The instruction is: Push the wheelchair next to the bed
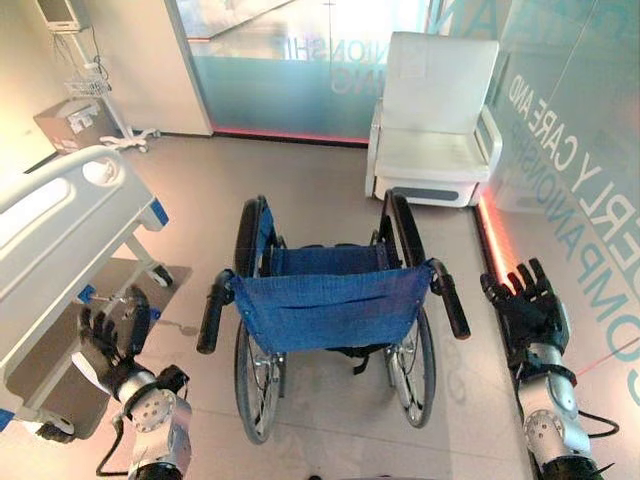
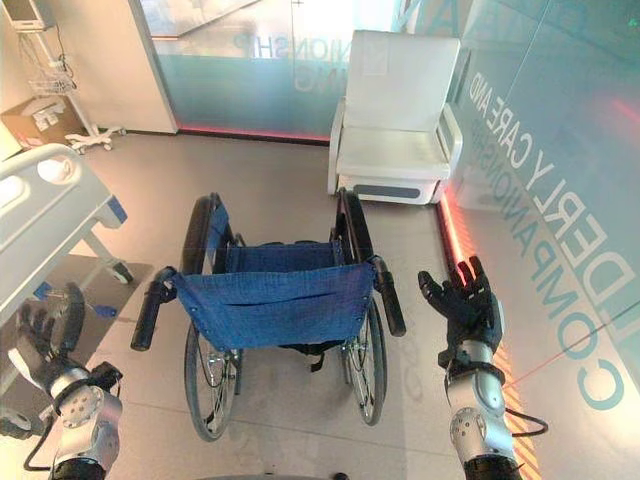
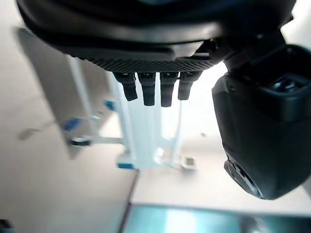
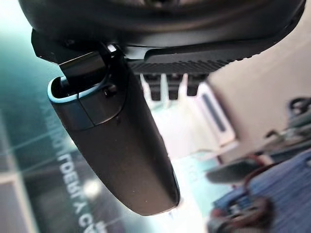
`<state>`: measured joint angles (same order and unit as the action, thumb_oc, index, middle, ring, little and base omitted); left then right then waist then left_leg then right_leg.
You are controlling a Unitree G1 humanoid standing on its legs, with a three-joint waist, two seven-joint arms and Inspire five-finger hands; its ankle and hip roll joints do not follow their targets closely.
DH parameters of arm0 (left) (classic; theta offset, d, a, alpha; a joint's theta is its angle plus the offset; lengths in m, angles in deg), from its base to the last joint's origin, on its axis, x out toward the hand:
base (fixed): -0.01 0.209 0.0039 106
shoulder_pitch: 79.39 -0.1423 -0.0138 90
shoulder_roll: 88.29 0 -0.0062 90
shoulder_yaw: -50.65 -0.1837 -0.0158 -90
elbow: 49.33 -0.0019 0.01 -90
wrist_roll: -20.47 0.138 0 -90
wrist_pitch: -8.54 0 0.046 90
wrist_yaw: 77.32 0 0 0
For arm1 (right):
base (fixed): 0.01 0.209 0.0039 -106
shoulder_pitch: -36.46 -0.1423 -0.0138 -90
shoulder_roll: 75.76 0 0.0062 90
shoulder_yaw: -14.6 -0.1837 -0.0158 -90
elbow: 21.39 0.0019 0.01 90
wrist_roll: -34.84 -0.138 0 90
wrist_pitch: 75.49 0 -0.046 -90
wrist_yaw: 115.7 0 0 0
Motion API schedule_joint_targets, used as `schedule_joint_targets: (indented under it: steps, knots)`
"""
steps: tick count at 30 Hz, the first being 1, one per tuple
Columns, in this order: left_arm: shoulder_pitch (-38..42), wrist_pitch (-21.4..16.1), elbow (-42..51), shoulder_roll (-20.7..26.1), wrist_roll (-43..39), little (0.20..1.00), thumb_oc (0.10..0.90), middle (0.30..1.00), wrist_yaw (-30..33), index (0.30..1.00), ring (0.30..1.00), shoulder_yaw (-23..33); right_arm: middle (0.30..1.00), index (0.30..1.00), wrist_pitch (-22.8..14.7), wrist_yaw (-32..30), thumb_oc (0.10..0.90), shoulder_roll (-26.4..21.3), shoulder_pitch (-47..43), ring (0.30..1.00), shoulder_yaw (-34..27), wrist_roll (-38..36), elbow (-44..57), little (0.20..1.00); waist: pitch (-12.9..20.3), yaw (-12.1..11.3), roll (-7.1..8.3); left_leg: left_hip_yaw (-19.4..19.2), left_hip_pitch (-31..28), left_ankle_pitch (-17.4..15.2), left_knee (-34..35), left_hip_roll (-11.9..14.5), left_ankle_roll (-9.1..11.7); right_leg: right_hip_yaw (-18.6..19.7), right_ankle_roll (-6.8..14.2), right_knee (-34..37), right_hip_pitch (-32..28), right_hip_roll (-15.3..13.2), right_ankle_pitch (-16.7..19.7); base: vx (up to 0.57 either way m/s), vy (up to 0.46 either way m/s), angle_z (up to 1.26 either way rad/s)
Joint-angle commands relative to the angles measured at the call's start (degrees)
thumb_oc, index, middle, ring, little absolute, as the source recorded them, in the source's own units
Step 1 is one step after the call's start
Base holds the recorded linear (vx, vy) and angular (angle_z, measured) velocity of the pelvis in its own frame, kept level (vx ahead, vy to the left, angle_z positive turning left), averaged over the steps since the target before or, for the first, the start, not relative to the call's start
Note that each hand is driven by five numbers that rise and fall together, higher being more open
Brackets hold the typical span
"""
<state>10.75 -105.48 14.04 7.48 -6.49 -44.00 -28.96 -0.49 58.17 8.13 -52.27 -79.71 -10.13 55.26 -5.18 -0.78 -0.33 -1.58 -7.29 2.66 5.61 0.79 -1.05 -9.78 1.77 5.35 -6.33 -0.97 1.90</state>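
A wheelchair [image 1: 330, 305] with a blue fabric back and seat stands in the middle of the floor, its back towards me. Its two black push handles [image 1: 211, 315] [image 1: 452, 300] point at me. The white hospital bed [image 1: 55, 250] with blue corner pieces stands to the left of the wheelchair. My left hand [image 1: 105, 340] hangs open beside the bed, left of the left handle and apart from it. My right hand [image 1: 528, 300] is open with its fingers spread, just right of the right handle, touching nothing.
A white armchair [image 1: 435, 120] stands against the glass wall beyond the wheelchair. A glass partition [image 1: 570, 150] runs along the right side. A cardboard box [image 1: 70, 122] and a wheeled stand [image 1: 100, 90] sit at the far left. Open floor lies between wheelchair and bed.
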Motion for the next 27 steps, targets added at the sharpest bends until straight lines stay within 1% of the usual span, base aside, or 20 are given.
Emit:
schedule_joint_targets:
  steps: [1,2,3,5,6,7,8,10,11,12,13,15,16,17,19,21,24,25,27]
  knots:
    - [7.8,-3.2,4.3,8.3,6.4,0.900,0.800,0.900,-6.9,0.900,0.900,-2.2,0.900,0.900,-3.8,0.1,0.800,-4.2,-7.0,0.900,-1.5,5.9,7.3,0.900,3.4,0.9,0.71,1.0,0.9,-2.3,-0.6,-2.1,0.4,0.2,1.3,-0.3,-1.3,-2.5,-0.6,0.00,0.000,0.00]
    - [7.7,-2.7,4.7,8.4,6.8,0.900,0.800,0.900,-7.3,0.900,0.900,-2.4,0.900,0.900,-3.5,0.2,0.800,-4.2,-6.9,0.900,-1.4,6.2,7.6,0.900,3.5,0.9,0.70,1.0,0.7,-2.8,-0.6,-2.1,0.4,0.2,1.4,-0.3,-1.5,-2.4,-1.0,0.00,0.000,0.00]
    - [7.3,-1.4,6.2,9.0,7.7,0.900,0.800,0.900,-9.1,0.900,0.900,-2.8,0.900,0.900,-2.8,0.9,0.800,-4.2,-6.4,0.900,-1.0,7.4,8.9,0.900,3.5,0.9,0.68,1.0,0.8,-2.8,-0.6,-2.1,0.4,0.3,1.4,-0.3,-1.5,-2.4,-1.0,0.00,0.000,0.00]
    - [6.3,0.8,8.1,10.2,8.8,0.900,0.800,0.900,-13.4,0.900,0.900,-3.1,0.900,0.900,-1.5,2.8,0.800,-4.7,-5.5,0.900,-0.7,9.6,10.6,0.900,3.3,0.9,0.64,0.8,0.8,-2.8,-0.6,-2.0,0.4,0.3,1.5,-0.3,-1.4,-2.5,-1.0,0.00,0.000,0.00]
    - [5.5,2.5,9.2,11.1,9.6,0.900,0.800,0.900,-17.4,0.900,0.900,-3.4,0.900,0.900,0.0,4.1,0.800,-5.5,-5.0,0.900,-0.4,11.0,11.5,0.900,3.1,0.9,0.61,0.5,0.9,-2.7,-0.6,-2.0,0.4,0.4,1.5,-0.3,-1.3,-2.5,-1.0,0.00,0.000,0.00]
    - [5.2,2.8,9.6,11.4,9.8,0.900,0.800,0.900,-18.1,0.900,0.900,-3.5,0.900,0.900,0.5,4.5,0.800,-5.8,-4.9,0.900,-0.4,11.2,11.8,0.900,3.1,0.9,0.61,0.5,0.9,-2.7,-0.6,-1.9,0.4,0.4,1.5,-0.3,-1.3,-2.5,-1.0,0.00,0.000,0.00]
    - [4.3,4.9,10.5,12.7,10.3,0.900,0.800,0.900,-21.2,0.900,0.900,-3.9,0.900,0.900,2.1,5.4,0.800,-6.8,-4.5,0.900,-0.1,12.4,12.7,0.900,3.0,0.8,0.57,0.3,0.9,-2.7,-0.6,-1.9,0.4,0.5,1.6,-0.3,-1.3,-2.4,-1.0,0.00,0.000,0.00]
    - [3.7,6.0,10.9,13.7,10.3,0.900,0.800,0.900,-23.0,0.900,0.900,-4.0,0.900,0.900,2.8,6.0,0.800,-7.7,-4.2,0.900,0.0,12.8,13.1,0.900,2.8,0.8,0.57,0.2,0.9,-2.7,-0.6,-1.9,0.4,0.5,1.7,-0.3,-1.2,-2.4,-0.9,0.00,0.000,0.00]
    - [3.3,7.2,11.2,15.0,10.4,0.900,0.800,0.900,-24.6,0.900,0.900,-4.2,0.900,0.900,3.8,7.0,0.800,-8.8,-4.0,0.900,0.1,13.3,13.5,0.900,2.7,0.8,0.55,0.0,1.0,-2.6,-0.6,-1.8,0.4,0.4,1.8,-0.3,-1.2,-2.4,-0.9,0.00,0.000,0.00]
    - [3.3,7.4,11.2,15.2,10.4,0.900,0.800,0.900,-24.9,0.900,0.900,-4.2,0.900,0.900,4.0,7.2,0.800,-9.0,-4.1,0.900,0.2,13.4,13.6,0.900,2.7,0.8,0.55,0.0,1.0,-2.6,-0.6,-1.8,0.4,0.4,1.8,-0.3,-1.2,-2.4,-0.8,-0.01,0.004,-0.03]
    - [3.0,8.4,11.5,16.5,11.0,0.900,0.800,0.900,-25.6,0.900,0.900,-4.4,0.900,0.900,5.2,7.7,0.800,-10.1,-4.0,0.900,0.5,13.6,14.3,0.900,2.6,0.8,0.51,-0.1,1.0,-2.5,-0.6,-1.7,0.5,0.4,1.9,-0.3,-1.1,-2.5,-0.8,0.00,0.000,0.00]
    - [3.0,8.6,11.5,17.1,11.6,0.900,0.800,0.900,-25.7,0.900,0.900,-4.6,0.900,0.900,6.0,8.2,0.800,-10.5,-4.0,0.900,0.7,13.7,14.6,0.900,2.5,0.8,0.51,-0.2,1.1,-2.5,-0.6,-1.7,0.5,0.3,2.0,-0.3,-1.1,-2.5,-0.7,0.00,0.000,0.00]
    - [3.2,9.9,11.8,18.6,12.5,0.900,0.800,0.900,-26.6,0.900,0.900,-5.0,0.900,0.900,7.2,8.8,0.800,-11.5,-4.1,0.900,1.4,14.0,15.2,0.900,2.5,0.7,0.56,-0.3,1.2,-2.4,-0.6,-1.6,0.6,0.2,2.1,-0.3,-1.0,-2.5,-0.7,0.00,0.000,0.00]
    - [3.2,10.1,11.9,18.8,12.6,0.900,0.800,0.900,-26.8,0.900,0.900,-5.0,0.900,0.900,7.5,8.9,0.800,-11.7,-4.1,0.900,1.5,13.9,15.4,0.900,2.5,0.7,0.56,-0.4,1.2,-2.4,-0.6,-1.6,0.6,0.2,2.1,-0.3,-1.0,-2.5,-0.6,0.00,0.000,0.00]
    - [3.2,11.4,12.7,20.7,14.9,0.900,0.800,0.900,-26.9,0.900,0.900,-5.3,0.900,0.900,9.0,9.6,0.800,-12.7,-4.0,0.900,2.1,13.8,17.0,0.900,2.4,0.7,0.50,-0.5,1.4,-2.3,-0.6,-1.6,0.6,0.1,2.3,-0.3,-0.8,-2.6,-0.5,0.00,0.000,0.00]
    - [3.1,12.0,13.0,21.6,15.7,0.900,0.800,0.900,-26.6,0.900,0.900,-5.4,0.900,0.900,9.5,10.1,0.800,-13.2,-3.9,0.900,2.3,13.6,17.6,0.900,2.4,0.7,0.48,-0.6,1.6,-2.2,-0.6,-1.6,0.6,0.1,2.3,-0.3,-0.7,-2.6,-0.5,0.00,0.000,0.00]
    - [2.6,13.7,13.4,23.4,20.0,0.900,0.800,0.900,-25.8,0.900,0.900,-5.5,0.900,0.900,10.7,10.7,0.800,-14.2,-3.8,0.900,2.7,13.8,19.2,0.900,2.2,0.6,0.45,-0.6,1.7,-2.1,-0.6,-1.6,0.6,0.1,2.4,-0.3,-0.5,-2.6,-0.4,0.00,0.000,0.00]
    - [2.5,13.8,13.5,23.6,20.1,0.900,0.800,0.900,-25.8,0.900,0.900,-5.5,0.900,0.900,10.8,10.8,0.800,-14.3,-3.8,0.900,2.8,13.7,19.4,0.900,2.2,0.6,0.45,-0.7,1.8,-2.1,-0.6,-1.6,0.6,0.1,2.5,-0.3,-0.5,-2.7,-0.4,0.00,0.000,0.00]
    - [1.7,15.6,14.3,25.0,21.8,0.900,0.800,0.900,-26.3,0.900,0.900,-5.3,0.900,0.900,11.4,11.3,0.800,-15.3,-3.5,0.900,2.9,12.7,20.8,0.900,2.1,0.6,0.40,-0.7,1.9,-2.0,-0.6,-1.5,0.6,0.1,2.6,-0.3,-0.3,-2.7,-0.3,0.00,0.000,0.00]
